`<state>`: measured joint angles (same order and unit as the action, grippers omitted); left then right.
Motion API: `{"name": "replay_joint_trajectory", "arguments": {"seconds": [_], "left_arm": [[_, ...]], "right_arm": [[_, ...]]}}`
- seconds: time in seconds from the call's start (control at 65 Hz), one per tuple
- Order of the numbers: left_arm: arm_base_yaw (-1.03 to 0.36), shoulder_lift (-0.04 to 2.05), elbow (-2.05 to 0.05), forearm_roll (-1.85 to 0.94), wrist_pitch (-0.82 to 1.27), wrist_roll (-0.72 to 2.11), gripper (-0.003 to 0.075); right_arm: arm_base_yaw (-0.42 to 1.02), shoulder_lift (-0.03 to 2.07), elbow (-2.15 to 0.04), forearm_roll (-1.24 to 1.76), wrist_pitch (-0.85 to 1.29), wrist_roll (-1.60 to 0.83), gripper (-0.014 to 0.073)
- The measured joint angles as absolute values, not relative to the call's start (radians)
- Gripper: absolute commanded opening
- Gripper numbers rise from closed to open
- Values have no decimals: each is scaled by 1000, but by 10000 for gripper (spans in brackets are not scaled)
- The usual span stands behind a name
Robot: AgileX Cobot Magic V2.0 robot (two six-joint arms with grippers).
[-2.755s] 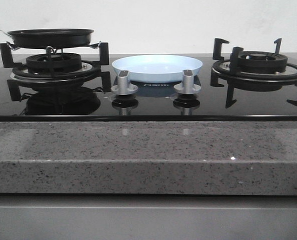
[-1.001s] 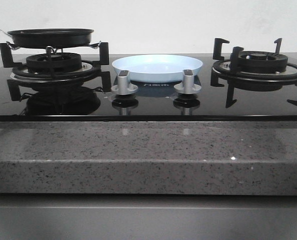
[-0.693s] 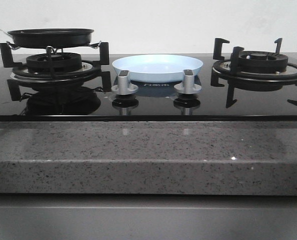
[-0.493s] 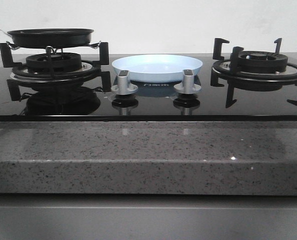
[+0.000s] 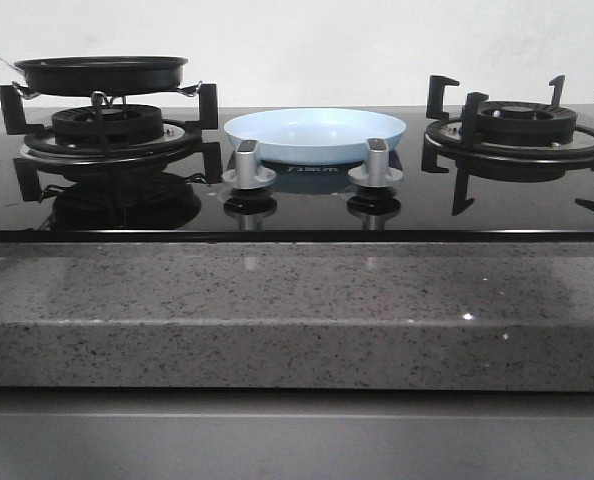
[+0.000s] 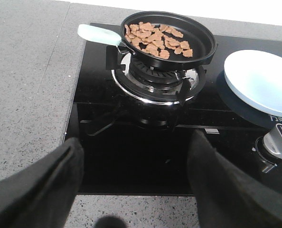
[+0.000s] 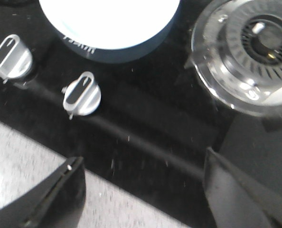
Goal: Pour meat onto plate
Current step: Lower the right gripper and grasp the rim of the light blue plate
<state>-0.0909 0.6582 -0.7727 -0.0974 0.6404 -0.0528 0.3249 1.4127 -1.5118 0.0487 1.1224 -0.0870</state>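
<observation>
So the black frying pan [image 6: 167,40] with the reddish-brown meat bits [image 6: 153,39] sits far-left, pale handle [image 6: 98,34] pointing left, nearest the left tool [image 6: 136,185], both tools gaping wide and empty.

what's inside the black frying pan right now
The frying pan holds the meat, small reddish-brown pieces spread across its floor. Its rim hides them in the front view.

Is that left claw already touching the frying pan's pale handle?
Apart. In the left wrist view the left gripper is open, and black stovetop and grey counter lie between its fingers and the pan handle.
</observation>
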Motion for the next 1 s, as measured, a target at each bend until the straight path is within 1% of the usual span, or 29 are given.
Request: {"name": "replay_joint_trajectory", "arguments": {"seconds": [0.169,0.354,0.493,0.816,1.001], "left_arm": [[-91,658,-773,-97,640,-53,471],[-91,658,-773,-97,640,-53,471],[-91,658,-773,-97,640,-53,471],[-91,658,-773,-97,640,-53,471],[-91,658,-773,-97,640,-53,471]], "right_arm": [[246,1591,-1722,146,1209,-90,538],[211,1719,-1859,192,1220,-96,538],[211,1806,-1912,200,1220,-97,538],[211,1968,-1939,229,1149,-98,538],[211,2057,-2047,233,1168,-114,538]]}}
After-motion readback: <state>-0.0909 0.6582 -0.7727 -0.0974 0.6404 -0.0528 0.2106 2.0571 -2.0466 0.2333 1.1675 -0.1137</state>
